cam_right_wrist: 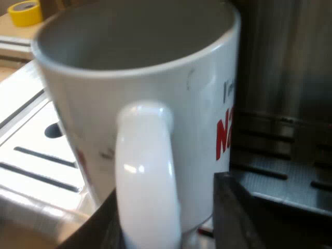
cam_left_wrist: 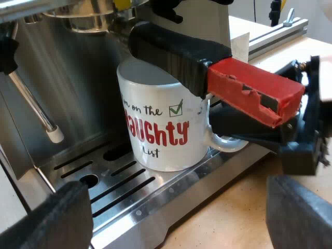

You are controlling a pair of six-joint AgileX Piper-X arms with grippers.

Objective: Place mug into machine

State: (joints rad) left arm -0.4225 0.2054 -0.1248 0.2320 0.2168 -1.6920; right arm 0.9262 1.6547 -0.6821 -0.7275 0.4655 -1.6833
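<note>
Left wrist view: the mug stands on the machine's drip tray, beneath the red-ended holder handle. Placement looks unfinished. Left claw gapes empty. Right claw loosely straddles the mug's handle; the mug still needs to go further in.

Looks like a robotics lab or workshop rather than a home kitchen. Bare pale wooden surface under a steel espresso machine. Slotted aluminium rail, of the kind used for building test rigs, along the surface beyond the machine. Roll of yellow tape lying on a pale board near the drip tray. Printed novelty mug on the tray as the one homely touch.
</note>
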